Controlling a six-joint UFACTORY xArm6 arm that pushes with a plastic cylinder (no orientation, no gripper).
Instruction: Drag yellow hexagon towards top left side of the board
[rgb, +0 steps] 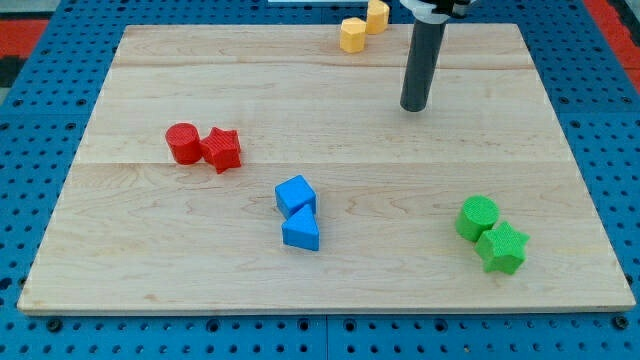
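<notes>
We judge this to be the approach step: the yellow hexagon (353, 35) sits at the far edge of the bench (140, 290), right of centre, just beside a second yellow block (377, 15) whose shape we cannot make out. Our tool is a bare rod with nothing to open or shut; it holds nothing, and my tip (414, 107) rests apart from every block, nearer than the hexagon and to its right. Next we should bring the tip to the hexagon's right side and push left along the far edge.
</notes>
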